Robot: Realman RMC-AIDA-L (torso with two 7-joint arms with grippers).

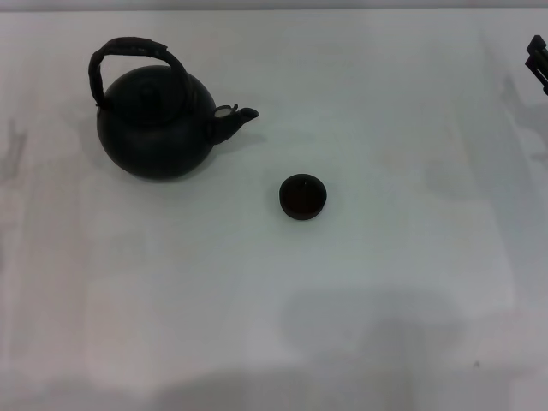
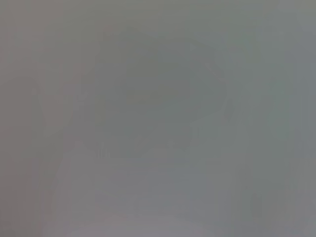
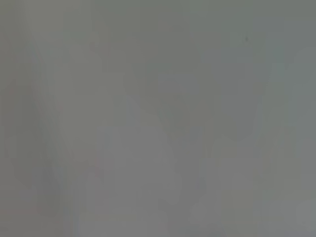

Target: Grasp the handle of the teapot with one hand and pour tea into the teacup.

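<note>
White table [image 1: 385, 282]; teapot [image 1: 158, 128] upright, teacup [image 1: 303, 196] near spout; right end effector [image 1: 538, 62] at edge, state unclear.

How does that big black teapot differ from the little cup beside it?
The teapot is far larger than the teacup. The teapot has an arched handle and a short spout; the teacup has neither. The teapot stands toward the table's far left, the teacup nearer the middle, apart from it. Both are dark, round and upright on the white table.
</note>
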